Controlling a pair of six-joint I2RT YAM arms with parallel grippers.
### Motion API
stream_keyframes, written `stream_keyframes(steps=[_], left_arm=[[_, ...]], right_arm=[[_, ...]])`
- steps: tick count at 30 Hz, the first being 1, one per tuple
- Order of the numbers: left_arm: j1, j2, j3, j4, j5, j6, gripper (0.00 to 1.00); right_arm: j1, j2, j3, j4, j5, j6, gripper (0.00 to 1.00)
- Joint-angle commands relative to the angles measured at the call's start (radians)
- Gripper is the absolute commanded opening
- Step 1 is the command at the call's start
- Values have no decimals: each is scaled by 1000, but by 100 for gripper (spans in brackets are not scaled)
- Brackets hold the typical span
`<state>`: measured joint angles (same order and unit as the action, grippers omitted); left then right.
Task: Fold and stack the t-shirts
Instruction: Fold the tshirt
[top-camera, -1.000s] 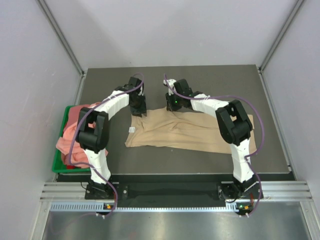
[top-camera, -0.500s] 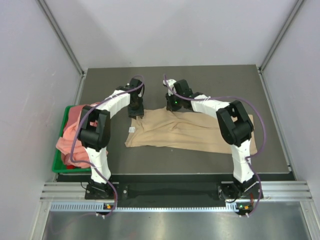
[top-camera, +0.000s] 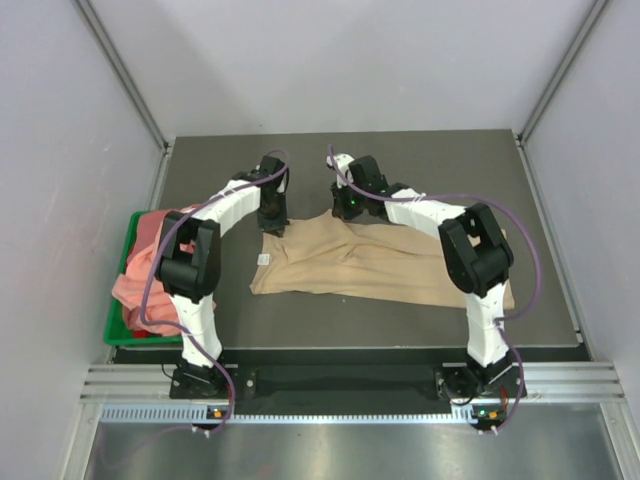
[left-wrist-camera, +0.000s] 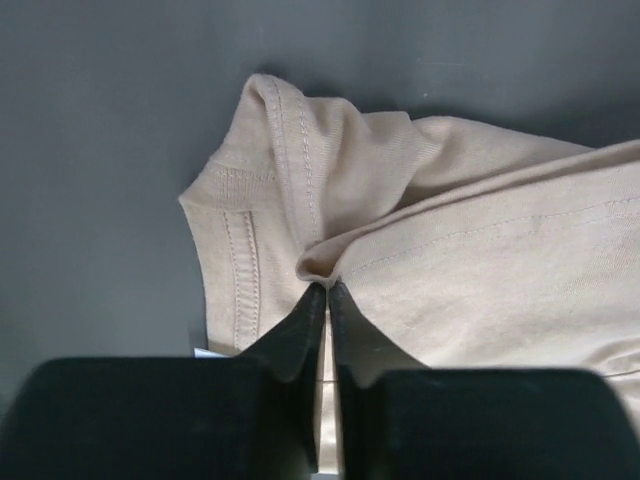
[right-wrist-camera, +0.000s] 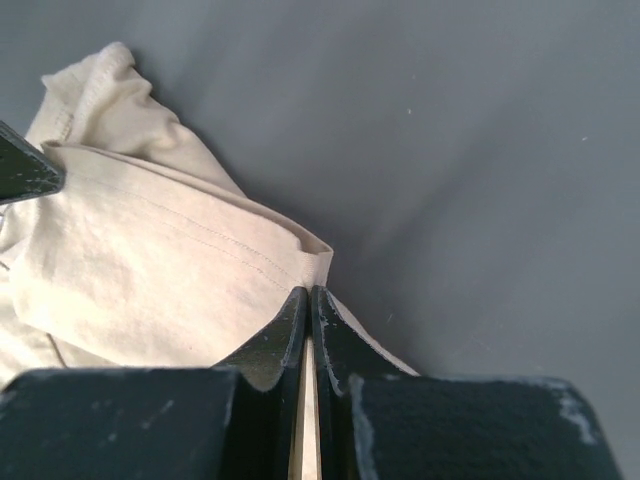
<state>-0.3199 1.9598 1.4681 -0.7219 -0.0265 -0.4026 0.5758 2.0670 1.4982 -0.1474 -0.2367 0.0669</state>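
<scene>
Gripping the tan t-shirt (top-camera: 380, 265) along its far edge w/ both arms: left gripper (left-wrist-camera: 327, 290) pinched on a fold, right gripper (right-wrist-camera: 308, 295) clamped on the hem. Shirt lies spread mid-table (top-camera: 400, 160). Fold step; next prob. lift evenly, bring edge nearward.

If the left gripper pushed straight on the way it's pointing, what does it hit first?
The tan t-shirt: the left gripper pinches a raised fold of it, with bunched cloth just ahead. Beyond that, probably the dark table, though depth is unclear.
</scene>
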Motion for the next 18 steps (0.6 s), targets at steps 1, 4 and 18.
stream_keyframes(steps=[1, 4, 18], left_arm=[[2, 10, 50, 13, 22, 15, 5], [1, 7, 67, -25, 22, 8, 0], [-51, -208, -63, -50, 79, -22, 0]], right_arm=[[21, -88, -6, 34, -6, -6, 0], [19, -108, -21, 34, -9, 2, 0], [21, -260, -213, 121, -65, 57, 0]])
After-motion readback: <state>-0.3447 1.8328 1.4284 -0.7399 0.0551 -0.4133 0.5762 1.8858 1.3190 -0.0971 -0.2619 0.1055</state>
